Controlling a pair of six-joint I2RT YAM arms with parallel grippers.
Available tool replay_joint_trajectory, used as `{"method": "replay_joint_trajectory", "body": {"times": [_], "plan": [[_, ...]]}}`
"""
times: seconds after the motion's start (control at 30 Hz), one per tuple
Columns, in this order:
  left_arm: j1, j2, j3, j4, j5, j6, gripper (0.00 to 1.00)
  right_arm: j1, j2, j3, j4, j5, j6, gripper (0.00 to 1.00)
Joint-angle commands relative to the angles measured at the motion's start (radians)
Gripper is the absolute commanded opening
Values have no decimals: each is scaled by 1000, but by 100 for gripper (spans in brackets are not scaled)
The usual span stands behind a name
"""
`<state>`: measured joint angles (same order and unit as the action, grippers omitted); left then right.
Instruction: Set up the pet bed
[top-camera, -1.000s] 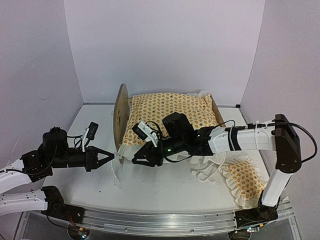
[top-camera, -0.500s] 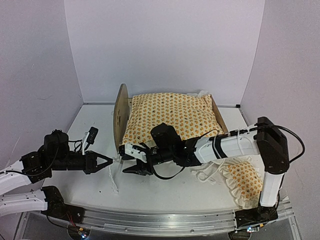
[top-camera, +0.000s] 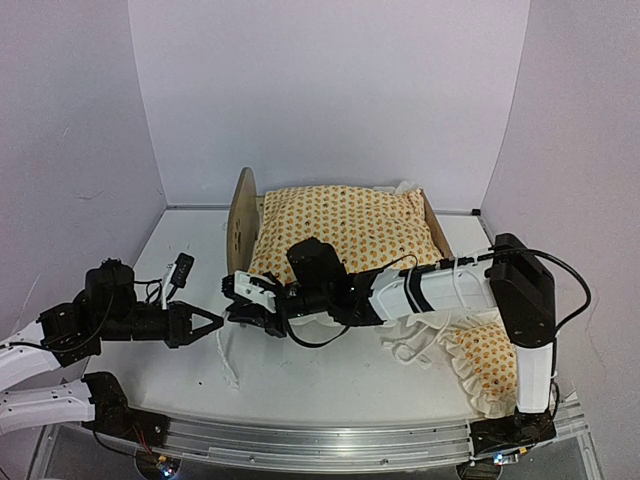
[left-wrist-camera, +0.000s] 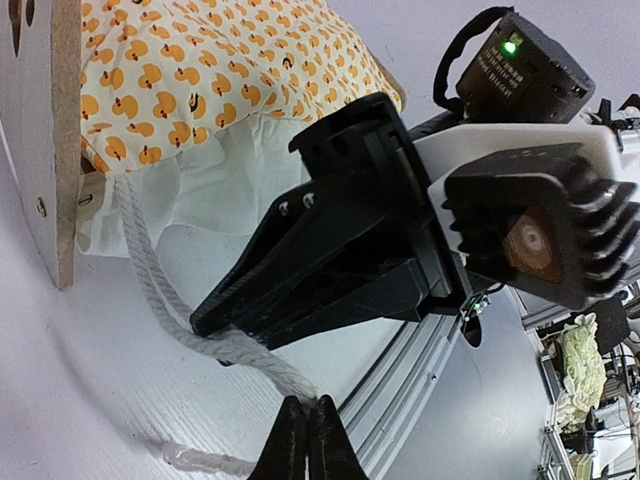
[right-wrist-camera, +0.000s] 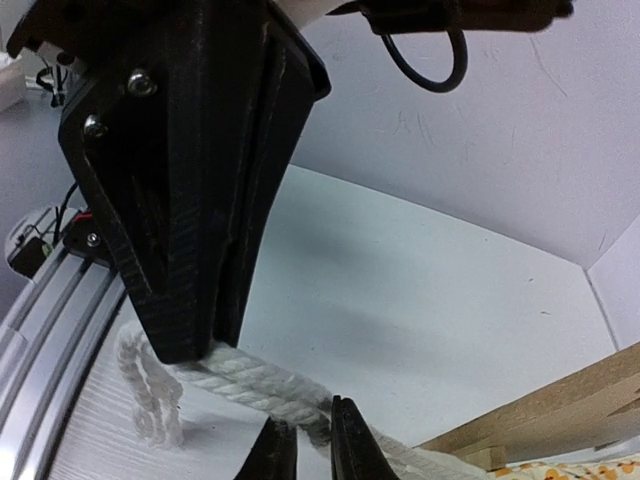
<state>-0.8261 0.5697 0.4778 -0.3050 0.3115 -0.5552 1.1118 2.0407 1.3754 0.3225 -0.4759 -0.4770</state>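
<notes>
The pet bed (top-camera: 241, 222), a light-wood frame with a rounded end board, stands at mid-table; an orange-patterned quilt (top-camera: 340, 225) covers it and hides the mattress. A white rope (top-camera: 228, 358) hangs from the bed's near left corner onto the table. My left gripper (top-camera: 217, 322) is shut on this rope (left-wrist-camera: 150, 270), its tips (left-wrist-camera: 307, 440) pinching it. My right gripper (top-camera: 233, 304) reaches across the bed's front and is closing on the same rope (right-wrist-camera: 250, 385) a short way along, its tips (right-wrist-camera: 305, 445) just beside the left gripper's fingers (right-wrist-camera: 190, 180).
A small matching ruffled pillow (top-camera: 490, 362) lies at the near right with loose white ruffle (top-camera: 415, 345) beside it. The wooden end board (left-wrist-camera: 40, 150) is close to both grippers. White walls enclose the table; a metal rail (top-camera: 330, 440) runs along the near edge.
My right arm has swept left along the bed's front to the rope at the near left corner. My left gripper has drawn back slightly and stays at the rope.
</notes>
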Motion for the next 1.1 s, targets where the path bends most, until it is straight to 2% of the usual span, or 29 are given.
{"method": "replay_joint_trajectory", "body": {"times": [0.0,0.2,0.4,0.57,0.77,0.9,1.07], "plan": [[-2,-9,101,-1,-42,17,1,8,-35,-26,29,-14,83,10],[-2,11,181,-62,-118,71,1,9,-125,-127,-9,52,191,4],[-2,36,259,-130,-151,115,1,10,-163,-158,-74,60,195,0],[-2,131,435,-122,-110,250,0,10,-214,-229,-109,72,166,0],[-2,344,600,16,-61,450,0,9,-214,-245,-117,120,223,0],[-2,455,616,135,-144,565,0,8,-218,-242,-99,124,264,0],[-2,503,590,300,-284,747,0,9,-225,-256,-85,123,285,0]]}}
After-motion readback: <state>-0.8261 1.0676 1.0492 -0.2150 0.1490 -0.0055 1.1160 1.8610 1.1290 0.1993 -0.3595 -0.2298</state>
